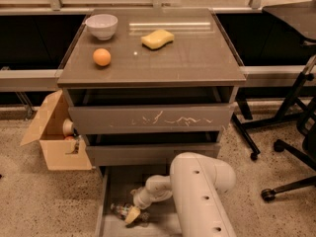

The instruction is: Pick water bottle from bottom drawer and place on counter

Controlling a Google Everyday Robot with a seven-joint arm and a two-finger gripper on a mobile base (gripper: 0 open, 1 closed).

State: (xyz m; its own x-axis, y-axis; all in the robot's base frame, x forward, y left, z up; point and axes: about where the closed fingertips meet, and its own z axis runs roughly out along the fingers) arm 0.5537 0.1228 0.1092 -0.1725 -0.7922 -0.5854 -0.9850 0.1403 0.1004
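Note:
The bottom drawer (118,181) is pulled open at floor level, showing a grey floor. The water bottle (117,209) lies on its side in it near the front left, small and clear with a coloured band. My gripper (133,214) reaches down into the drawer and sits right at the bottle's right end, partly covering it. The white arm (202,191) fills the drawer's right side. The counter (187,58) is the glossy grey-brown top of the cabinet, well above the gripper.
On the counter stand a white bowl (102,25), an orange (101,57) and a yellow sponge (157,38). The scratched top drawer (148,118) and middle drawer (148,153) stick out slightly. A cardboard box (54,142) sits left; chair legs (291,132) stand right.

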